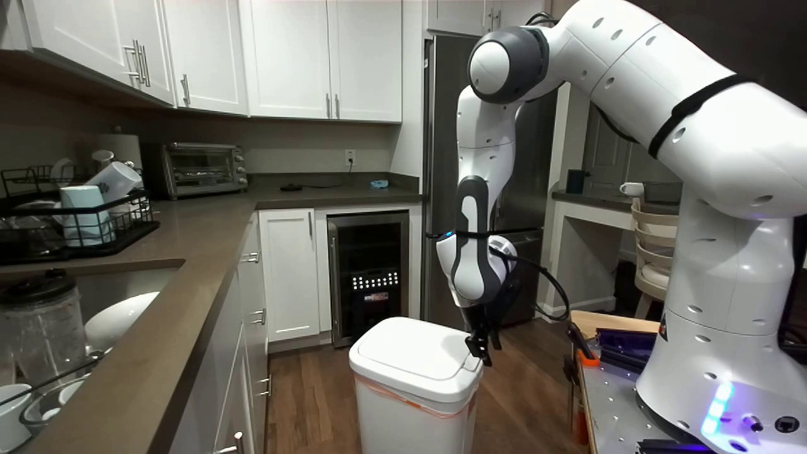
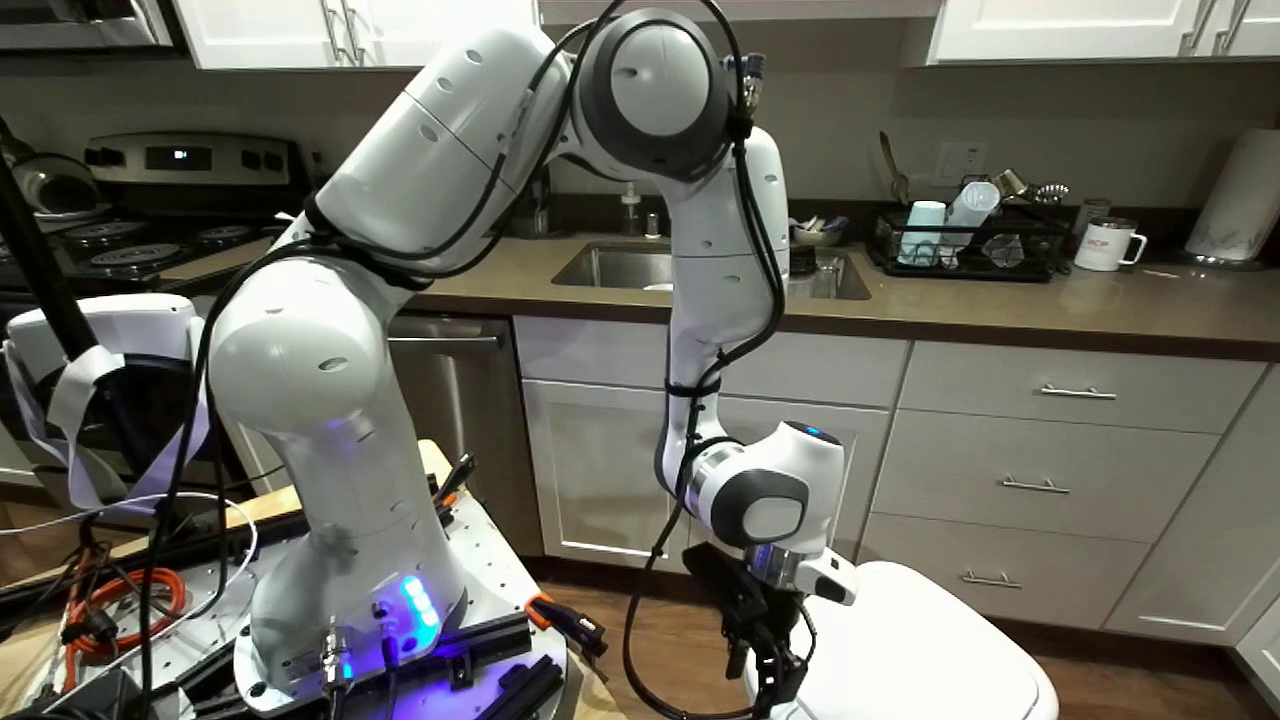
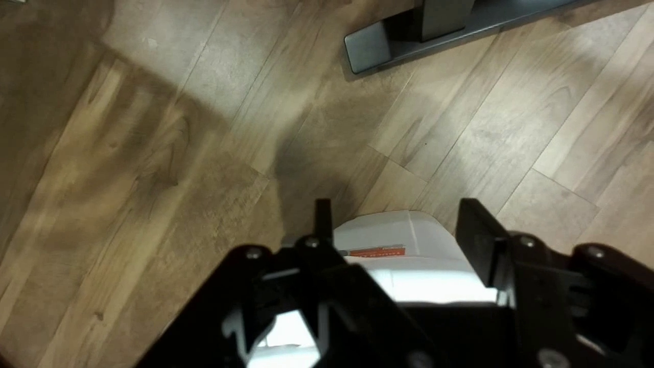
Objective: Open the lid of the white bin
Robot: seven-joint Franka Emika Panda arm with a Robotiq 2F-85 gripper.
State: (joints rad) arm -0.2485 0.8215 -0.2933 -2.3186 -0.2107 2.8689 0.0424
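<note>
The white bin (image 1: 410, 419) stands on the wood floor between the counter and the robot's table. Its flat white lid (image 1: 413, 350) lies shut in the rim; the lid also shows in an exterior view (image 2: 900, 650), with the bin's body cut off below. My gripper (image 1: 488, 353) points down beside the bin's rim on the side facing the robot. Whether it touches the rim cannot be told. In the wrist view the gripper (image 3: 391, 217) is open, its fingers apart with nothing held. The bin's side (image 3: 424, 237) with a red label shows between and beyond the fingers.
The robot's table (image 1: 615, 403) with clamps stands beside the bin. A brown counter (image 1: 208, 265) with drawers runs along the opposite side. A dark metal foot (image 3: 368, 48) rests on the floor in the wrist view. A black cable (image 2: 640, 620) hangs in a loop near the gripper.
</note>
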